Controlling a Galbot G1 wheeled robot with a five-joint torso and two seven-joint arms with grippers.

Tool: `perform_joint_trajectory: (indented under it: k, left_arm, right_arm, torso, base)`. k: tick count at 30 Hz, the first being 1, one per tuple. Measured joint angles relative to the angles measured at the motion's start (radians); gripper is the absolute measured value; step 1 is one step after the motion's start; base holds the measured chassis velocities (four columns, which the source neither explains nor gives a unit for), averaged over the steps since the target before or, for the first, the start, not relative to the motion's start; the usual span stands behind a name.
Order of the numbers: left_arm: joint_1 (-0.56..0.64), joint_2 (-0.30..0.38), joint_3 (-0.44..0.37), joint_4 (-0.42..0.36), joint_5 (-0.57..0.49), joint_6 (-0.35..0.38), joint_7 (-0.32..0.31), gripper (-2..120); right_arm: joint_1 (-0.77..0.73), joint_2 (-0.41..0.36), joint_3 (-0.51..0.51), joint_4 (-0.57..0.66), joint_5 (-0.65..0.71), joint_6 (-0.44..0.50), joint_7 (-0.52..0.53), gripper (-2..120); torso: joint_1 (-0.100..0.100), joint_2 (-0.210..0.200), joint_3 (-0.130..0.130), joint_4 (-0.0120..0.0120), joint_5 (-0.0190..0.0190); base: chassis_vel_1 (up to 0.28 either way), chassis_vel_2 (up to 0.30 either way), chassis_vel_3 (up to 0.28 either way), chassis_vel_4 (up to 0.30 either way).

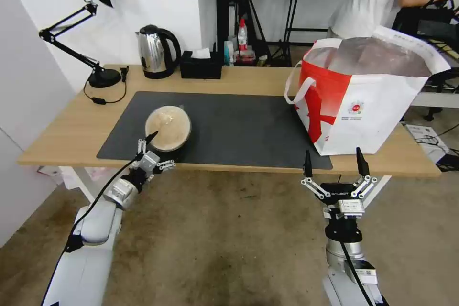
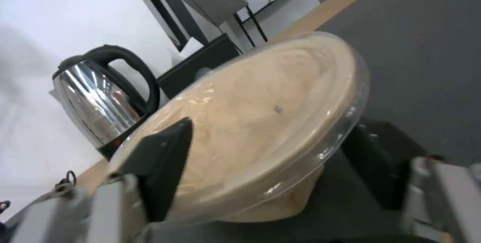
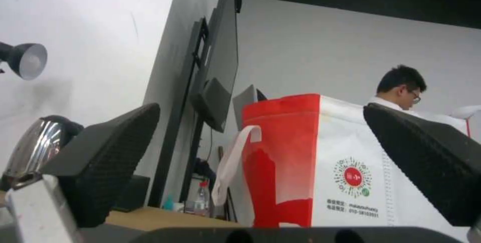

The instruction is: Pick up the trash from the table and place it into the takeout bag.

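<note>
we note the left gripper (image 1: 154,149) spread open astride the bowl (image 1: 168,127); the bag (image 1: 368,100) lies far right, by the open right gripper (image 1: 334,162)

One round clear-lidded bowl of tan food (image 1: 168,127), one red-and-white takeout bag (image 1: 363,100), one steel kettle (image 1: 152,51), one black tissue box (image 1: 201,65), one black desk lamp (image 1: 93,33).

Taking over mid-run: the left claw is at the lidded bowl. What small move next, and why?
Probably close the left claw on the clear-lidded bowl. Its fingers are spread on either side of the bowl, which sits on the dark mat away from the takeout bag. The right claw waits open above table height.
</note>
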Motion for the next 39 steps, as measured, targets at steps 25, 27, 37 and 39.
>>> perform_joint_trajectory:
  k: [25,27,37,39]
  left_arm:
    - [0.039,0.021,-0.033,-0.039,-0.014,-0.005,-0.003,1]
    - [0.045,0.025,-0.034,-0.044,-0.025,-0.006,-0.004,1]
    - [0.056,0.066,-0.034,-0.073,-0.062,-0.009,-0.03,1]
    - [0.056,0.07,-0.034,-0.075,-0.064,-0.009,-0.031,1]
  right_arm:
    - [0.0,0.0,0.0,0.0,0.0,0.0,0.0,100]
    - [0.0,0.0,0.0,0.0,0.0,0.0,0.0,100]
    - [0.0,0.0,0.0,0.0,0.0,0.0,0.0,100]
    - [0.0,0.0,0.0,0.0,0.0,0.0,0.0,100]
  torso:
    - [0.0,0.0,0.0,-0.0001,0.0]
    - [0.0,0.0,0.0,0.0,-0.0001]
    - [0.0,0.0,0.0,0.0,-0.0001]
    - [0.0,0.0,0.0,0.0,-0.0001]
  base:
    - [0.0,0.0,0.0,0.0]
    - [0.0,0.0,0.0,0.0]
    - [0.0,0.0,0.0,0.0]
    - [0.0,0.0,0.0,0.0]
